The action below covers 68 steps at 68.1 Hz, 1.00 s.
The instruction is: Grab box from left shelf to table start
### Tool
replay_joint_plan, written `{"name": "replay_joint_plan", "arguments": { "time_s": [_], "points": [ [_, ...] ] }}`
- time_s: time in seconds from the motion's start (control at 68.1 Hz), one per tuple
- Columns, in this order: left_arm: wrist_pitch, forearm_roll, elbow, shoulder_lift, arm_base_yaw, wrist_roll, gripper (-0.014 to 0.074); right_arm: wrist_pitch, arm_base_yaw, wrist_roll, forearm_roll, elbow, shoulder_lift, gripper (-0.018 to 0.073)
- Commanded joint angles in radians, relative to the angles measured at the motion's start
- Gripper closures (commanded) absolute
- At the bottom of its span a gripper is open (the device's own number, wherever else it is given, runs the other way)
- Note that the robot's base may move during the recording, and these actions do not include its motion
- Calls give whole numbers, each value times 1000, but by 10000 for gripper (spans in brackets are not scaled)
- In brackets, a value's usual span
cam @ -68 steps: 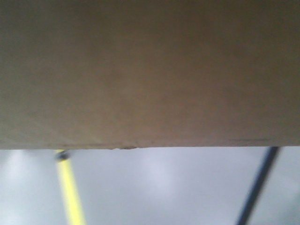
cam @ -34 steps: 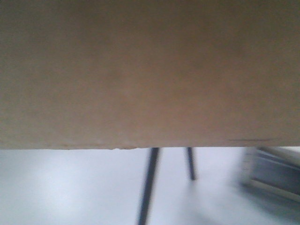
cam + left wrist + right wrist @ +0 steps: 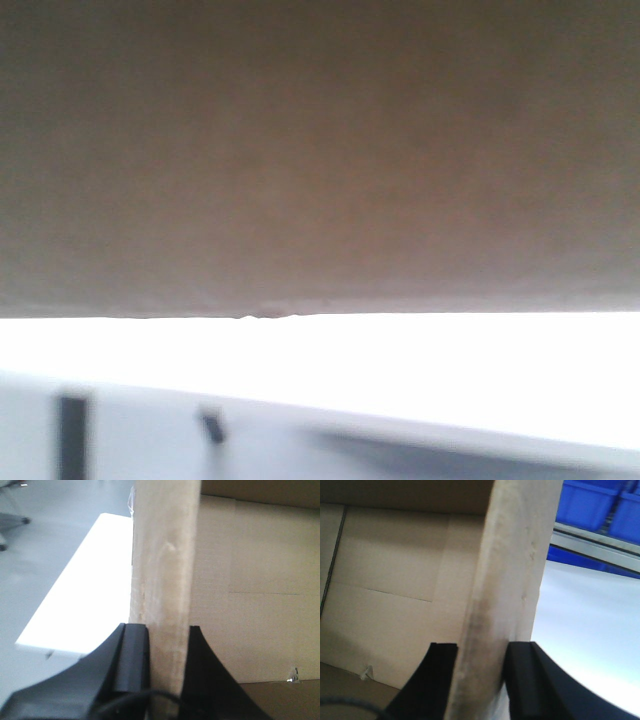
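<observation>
The tan cardboard box (image 3: 320,150) fills the upper part of the front view, its bottom edge held above the bright white table (image 3: 400,370). My left gripper (image 3: 165,645) is shut on the box's left wall (image 3: 162,555), one finger inside and one outside. My right gripper (image 3: 480,665) is shut on the box's right wall (image 3: 515,560) in the same way. The box's open inside shows in both wrist views. The table lies below on the left in the left wrist view (image 3: 85,595) and on the right in the right wrist view (image 3: 590,630). The left shelf is out of view.
Blue plastic bins (image 3: 600,505) stand behind a silver rail (image 3: 595,547) beyond the table in the right wrist view. Grey floor (image 3: 45,525) and a chair base (image 3: 10,522) lie left of the table in the left wrist view.
The box stays fixed in the front view while the background swept past: grey floor with dark legs has given way to the bright white table below the box.
</observation>
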Motion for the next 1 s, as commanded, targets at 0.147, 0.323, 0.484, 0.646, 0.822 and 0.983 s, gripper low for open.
{"name": "replay_joint_plan", "arguments": {
  "time_s": [0.147,0.323,0.484,0.646,0.822,0.983],
  "points": [
    [-90,-22,-30,15,-5,-24,696,-67,3,-15,-22,-30,16,501],
    [-90,-22,-30,15,-5,-24,696,-67,3,-15,-22,-30,16,501],
    [-90,-22,-28,15,-5,-24,696,-67,3,-15,-22,-30,16,501],
    [-92,-22,2,15,-5,-24,696,-67,3,-15,-22,-30,16,501],
    [-92,-22,80,15,-5,-24,696,-67,3,-15,-22,-30,16,501],
    [-92,-24,174,15,-5,-24,696,-67,3,-15,-22,-30,16,501]
  ]
}}
